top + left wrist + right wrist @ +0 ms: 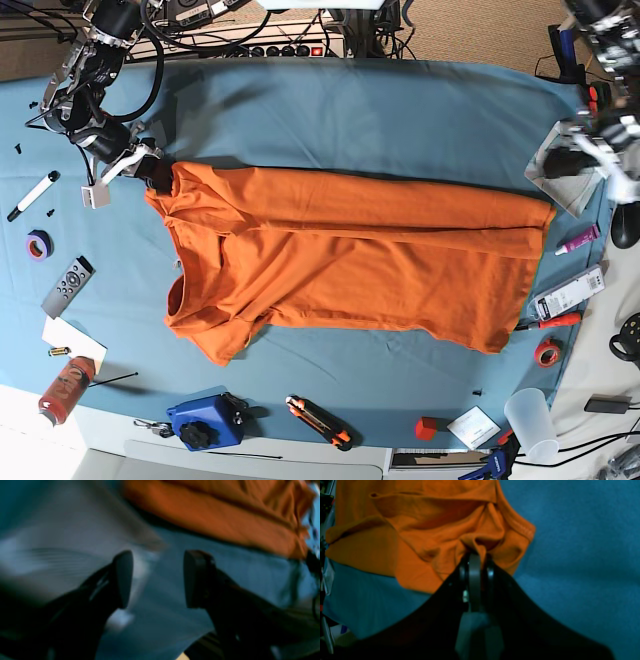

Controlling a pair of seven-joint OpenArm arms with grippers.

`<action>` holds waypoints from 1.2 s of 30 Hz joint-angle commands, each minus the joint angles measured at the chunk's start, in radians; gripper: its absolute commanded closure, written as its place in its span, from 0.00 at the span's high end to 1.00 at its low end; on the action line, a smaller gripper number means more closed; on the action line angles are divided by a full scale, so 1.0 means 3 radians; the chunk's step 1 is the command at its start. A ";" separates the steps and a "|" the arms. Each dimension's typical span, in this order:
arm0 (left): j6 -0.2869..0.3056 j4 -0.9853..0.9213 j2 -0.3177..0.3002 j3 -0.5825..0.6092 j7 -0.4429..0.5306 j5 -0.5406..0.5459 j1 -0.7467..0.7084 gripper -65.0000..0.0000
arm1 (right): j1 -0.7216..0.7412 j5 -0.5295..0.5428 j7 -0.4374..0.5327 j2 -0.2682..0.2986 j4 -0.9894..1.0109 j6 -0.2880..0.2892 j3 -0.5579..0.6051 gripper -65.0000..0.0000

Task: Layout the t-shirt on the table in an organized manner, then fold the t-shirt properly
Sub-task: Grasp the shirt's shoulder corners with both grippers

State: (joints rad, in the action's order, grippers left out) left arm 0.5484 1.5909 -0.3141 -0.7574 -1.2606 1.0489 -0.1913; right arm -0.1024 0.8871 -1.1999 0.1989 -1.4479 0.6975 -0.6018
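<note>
The orange t-shirt [350,265] lies spread across the middle of the blue-teal table [380,110], collar end at the left and hem at the right. My right gripper [155,180] is shut on a bunched fold of the t-shirt [420,530] at its far left corner; in the right wrist view the gripper [476,555] pinches the cloth. My left gripper [562,165] is open and empty, above the table near the shirt's far right corner. In the left wrist view the gripper [160,580] holds nothing, and the t-shirt [225,512] lies beyond it.
Loose items ring the shirt: a marker [33,195], purple tape [40,243], a remote [68,286] and a red can [65,387] at the left. A blue device [205,422] and a box cutter [320,420] lie along the front. A cup [530,415], red tape [546,352] and a screwdriver [548,321] lie at the right.
</note>
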 commanded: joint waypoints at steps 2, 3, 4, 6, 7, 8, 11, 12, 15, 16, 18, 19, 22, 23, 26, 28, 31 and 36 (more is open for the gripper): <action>-0.0006 0.0058 -0.0042 0.0210 0.0256 -0.0214 0.0067 0.51 | 0.0018 -0.0032 -0.0029 0.0050 -0.0038 0.0002 -0.0008 0.00; -0.0051 0.0058 -0.0027 0.0300 0.0320 -0.0346 0.0104 0.51 | 0.0018 -0.0032 -0.0048 0.0052 -0.0038 0.0002 -0.0008 0.00; -0.0131 0.0058 -0.0005 0.0373 0.0362 -0.0460 0.0158 0.51 | 0.0018 -0.0032 -0.0064 0.0058 -0.0038 0.0002 -0.0008 0.00; -0.0281 0.0055 0.0029 0.0469 0.0415 -0.0674 0.0277 0.51 | 0.0017 -0.0033 -0.0076 0.0071 -0.0038 0.0002 -0.0006 0.00; -0.0376 0.0055 0.0041 0.0495 0.0430 -0.0777 0.0334 0.51 | 0.0018 -0.0032 -0.0079 0.0081 -0.0038 0.0002 -0.0006 0.00; -0.0477 0.0055 0.0061 0.0501 0.0431 -0.0877 0.0399 0.51 | 0.0018 -0.0032 -0.0079 0.0097 -0.0038 0.0002 -0.0008 0.00; -0.0702 0.0053 0.0093 0.0501 0.0463 -0.1137 0.0537 0.51 | 0.0017 -0.0033 -0.0100 0.0127 -0.0038 0.0002 -0.0006 0.00; -0.0736 0.0047 0.0098 0.0501 0.0469 -0.1185 0.0570 0.51 | 0.0017 -0.0032 -0.0114 0.0134 -0.0038 0.0002 -0.0006 0.00; -0.0846 0.0027 0.0106 0.0502 0.0444 -0.1294 0.0617 0.51 | 0.0015 -0.0032 -0.0134 0.0167 -0.0038 0.0002 -0.0006 0.00; -0.0894 0.0023 0.0106 0.0501 0.0448 -0.1358 0.0619 0.51 | 0.0017 -0.0032 -0.0140 0.0169 -0.0038 0.0002 -0.0008 0.00; -0.0931 0.0020 0.0106 0.0501 0.0467 -0.1390 0.0619 0.51 | 0.0017 -0.0032 -0.0140 0.0167 -0.0038 0.0002 -0.0006 0.00; -0.0928 0.0020 0.0107 0.0501 0.0468 -0.1371 0.0622 0.51 | 0.0017 -0.0031 -0.0140 0.0167 -0.0038 0.0002 -0.0006 0.00; -0.0928 0.0020 0.0107 0.0501 0.0486 -0.1340 0.0621 0.51 | 0.0017 -0.0032 -0.0142 0.0168 -0.0038 0.0002 -0.0008 0.00; -0.0930 0.0014 0.0108 0.0501 0.0511 -0.1339 0.0621 0.51 | 0.0017 -0.0032 -0.0146 0.0168 -0.0038 0.0002 -0.0008 0.00; -0.0930 -0.0043 0.0109 0.0501 0.0595 -0.1328 0.0631 0.51 | 0.0017 -0.0031 -0.0178 0.0168 -0.0038 0.0002 -0.0008 0.00; -0.0930 -0.0084 0.0120 0.0502 0.0598 -0.1328 0.0641 0.51 | 0.0017 -0.0031 -0.0181 0.0168 -0.0038 0.0002 -0.0006 0.00; -0.0931 -0.0187 0.0125 0.0501 0.0657 -0.1328 0.0642 0.51 | 0.0017 -0.0028 -0.0187 0.0168 -0.0038 0.0002 -0.0008 0.00; -0.0969 -0.0388 0.0125 0.0501 0.0716 -0.1325 0.0712 0.51 | 0.0017 -0.0027 -0.0189 0.0168 -0.0038 0.0002 -0.0008 0.00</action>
State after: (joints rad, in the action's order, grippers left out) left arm 0.2646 1.4693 -0.2646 -0.6044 -1.0344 0.6586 0.0151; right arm -0.1024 0.8879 -1.2461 0.2325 -1.4479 0.7002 -0.6010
